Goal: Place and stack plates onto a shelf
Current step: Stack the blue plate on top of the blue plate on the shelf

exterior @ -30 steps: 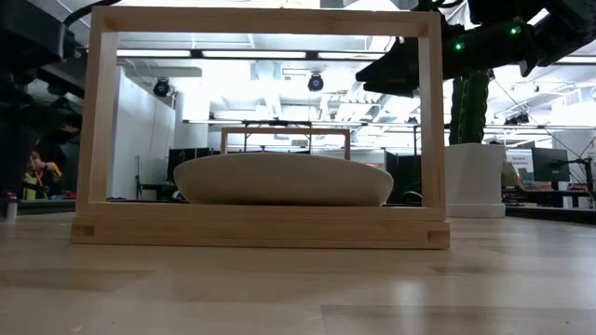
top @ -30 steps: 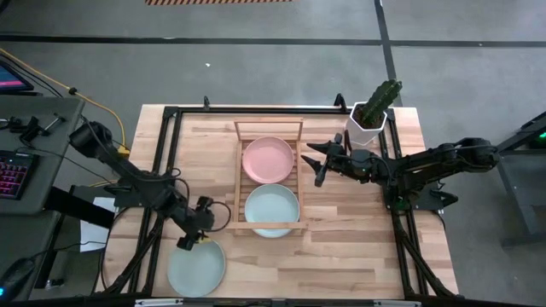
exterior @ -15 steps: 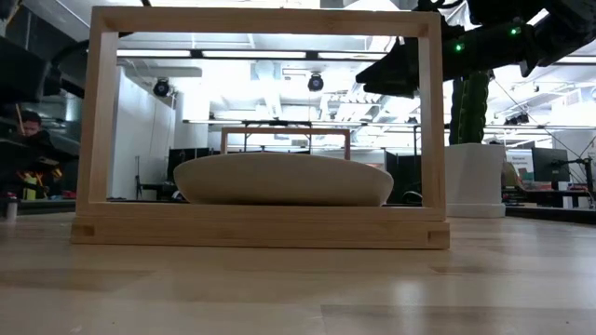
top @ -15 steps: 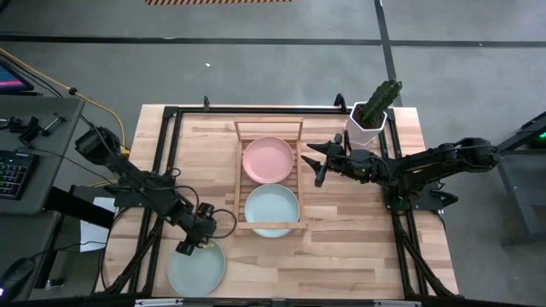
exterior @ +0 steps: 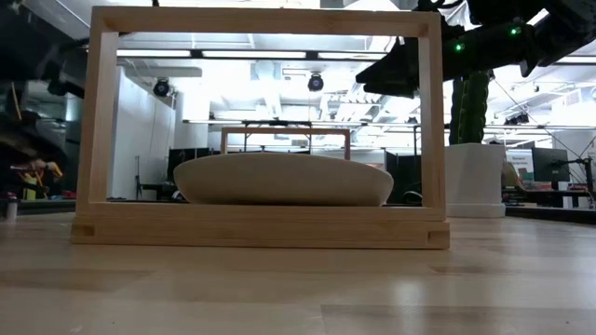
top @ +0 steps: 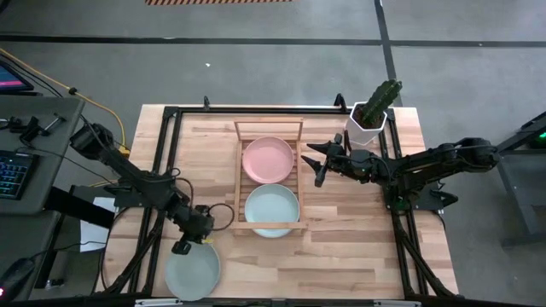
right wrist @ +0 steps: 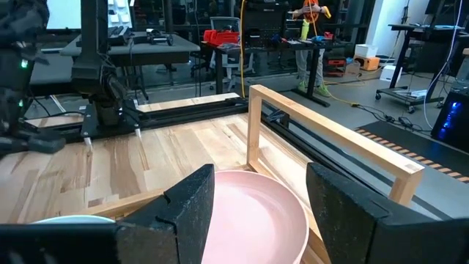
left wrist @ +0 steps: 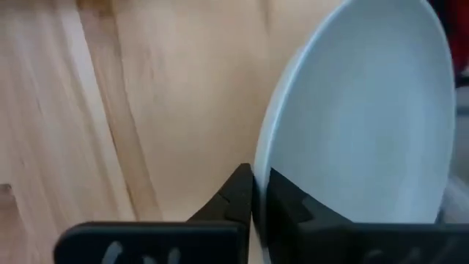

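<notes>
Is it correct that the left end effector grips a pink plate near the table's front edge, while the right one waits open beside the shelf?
Not quite: the plate gripped by the left end effector is mint green, as the high view shows. The right end effector waits open beside the shelf.

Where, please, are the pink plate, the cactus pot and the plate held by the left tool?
pink plate (top: pixel 269 159), high view, centre of its bowl.
cactus pot (top: pixel 365 129), high view, white wall of the pot.
mint plate (top: pixel 193 273), high view, bare centre of the plate.
left tool (top: pixel 185 245), high view, fingertips at the plate's rim.
</notes>
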Robot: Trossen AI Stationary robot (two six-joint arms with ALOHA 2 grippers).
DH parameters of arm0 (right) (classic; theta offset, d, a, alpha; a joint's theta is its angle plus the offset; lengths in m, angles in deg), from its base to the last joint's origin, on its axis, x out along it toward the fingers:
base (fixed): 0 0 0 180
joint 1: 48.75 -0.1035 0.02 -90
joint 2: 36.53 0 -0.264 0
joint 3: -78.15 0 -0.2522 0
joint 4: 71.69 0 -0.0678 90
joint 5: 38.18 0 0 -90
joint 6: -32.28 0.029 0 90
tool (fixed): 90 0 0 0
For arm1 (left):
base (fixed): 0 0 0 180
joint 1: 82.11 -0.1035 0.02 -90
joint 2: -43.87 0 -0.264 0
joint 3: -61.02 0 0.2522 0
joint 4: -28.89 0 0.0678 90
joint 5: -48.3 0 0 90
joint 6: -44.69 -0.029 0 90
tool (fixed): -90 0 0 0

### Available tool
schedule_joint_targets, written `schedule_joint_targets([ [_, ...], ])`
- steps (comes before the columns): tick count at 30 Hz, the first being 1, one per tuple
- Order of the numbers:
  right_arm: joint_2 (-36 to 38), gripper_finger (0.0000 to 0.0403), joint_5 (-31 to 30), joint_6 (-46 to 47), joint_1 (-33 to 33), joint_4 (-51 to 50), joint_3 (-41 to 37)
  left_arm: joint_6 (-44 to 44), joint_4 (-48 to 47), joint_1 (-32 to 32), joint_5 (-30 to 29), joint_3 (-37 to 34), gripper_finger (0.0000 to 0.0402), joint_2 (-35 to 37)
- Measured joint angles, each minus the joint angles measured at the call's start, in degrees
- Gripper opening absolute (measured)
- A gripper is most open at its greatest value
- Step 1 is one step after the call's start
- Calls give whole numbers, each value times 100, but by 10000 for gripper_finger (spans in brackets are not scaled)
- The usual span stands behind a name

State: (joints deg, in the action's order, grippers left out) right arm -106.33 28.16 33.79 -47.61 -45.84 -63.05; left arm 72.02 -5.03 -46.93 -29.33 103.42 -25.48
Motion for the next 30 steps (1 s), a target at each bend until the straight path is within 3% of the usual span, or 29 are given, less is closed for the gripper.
schedule_joint_targets([
  [7,0,202,-1,0,0,0,0,1192,-498,-350,778,237,4,1216],
  [11,0,202,-2,0,-2,0,0,1260,-1248,-582,617,882,3,1933],
  [15,0,202,-2,0,0,4,0,244,-1438,-1030,-614,1631,3,2369],
  [21,0,202,-2,1,0,44,0,-1444,-1229,-2182,-3202,2516,2,2266],
  [23,0,202,-2,0,0,45,0,-1786,-1029,-2687,-3520,2594,1,2129],
  [25,0,202,-2,-1,0,26,0,-2026,-760,-3215,-3417,2587,1,1937],
  [30,0,202,-2,-1,0,-2,0,-1948,-732,-4339,-2325,2551,1,1062],
])
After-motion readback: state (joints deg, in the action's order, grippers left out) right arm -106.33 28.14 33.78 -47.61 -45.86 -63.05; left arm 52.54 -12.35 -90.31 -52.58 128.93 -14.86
